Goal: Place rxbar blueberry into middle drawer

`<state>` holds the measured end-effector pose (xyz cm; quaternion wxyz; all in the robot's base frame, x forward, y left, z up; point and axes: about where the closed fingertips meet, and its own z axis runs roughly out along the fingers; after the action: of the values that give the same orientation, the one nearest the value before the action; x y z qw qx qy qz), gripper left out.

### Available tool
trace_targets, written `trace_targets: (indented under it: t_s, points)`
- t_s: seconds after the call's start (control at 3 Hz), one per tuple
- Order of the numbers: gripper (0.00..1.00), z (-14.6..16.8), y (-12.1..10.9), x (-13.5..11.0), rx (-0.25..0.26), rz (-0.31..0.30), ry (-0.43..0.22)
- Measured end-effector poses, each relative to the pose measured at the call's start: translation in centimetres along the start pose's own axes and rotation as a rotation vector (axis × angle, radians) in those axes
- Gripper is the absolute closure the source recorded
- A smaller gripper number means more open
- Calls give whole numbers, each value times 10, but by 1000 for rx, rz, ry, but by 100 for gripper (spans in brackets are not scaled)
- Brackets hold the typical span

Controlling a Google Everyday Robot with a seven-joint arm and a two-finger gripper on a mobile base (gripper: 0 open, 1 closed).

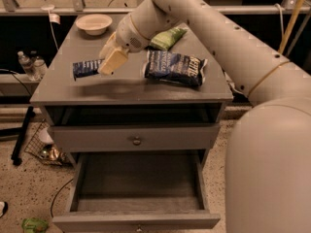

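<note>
while the middle drawer [138, 188] is pulled open below, the rxbar blueberry [86, 68] is seen above the left of the cabinet top [121, 89], its right end clamped by the gripper [112, 62]. a dark blue chip bag [174, 67] is laid nearby.

1 gripper [110, 66] holding 1 rxbar blueberry [86, 68]; 2 chip bags [174, 68] [167, 38]; 1 bowl [94, 23]

The rxbar blueberry [86, 68] is hanging above the left of the worktop [131, 90], the tool [112, 62] holding it by its right end. Further right a chip bag [174, 67] is lying, a second bag [167, 38] behind it, a bowl [94, 23] sitting back left. Below, the middle drawer [136, 221] is standing pulled out.
</note>
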<state>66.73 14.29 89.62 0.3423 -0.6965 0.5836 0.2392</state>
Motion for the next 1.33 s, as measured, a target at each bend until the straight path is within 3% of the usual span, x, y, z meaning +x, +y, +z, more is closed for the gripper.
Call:
trace_targets:
  t_s: [0.33,0.67,1.0,1.33]
  points:
    - [100,-22,33,4,-9,-8,25]
    - [100,-32,72,13,-38,26,68]
    - [100,-21,122,41,-112,115,146]
    - [100,-21,123,42,-112,118,147]
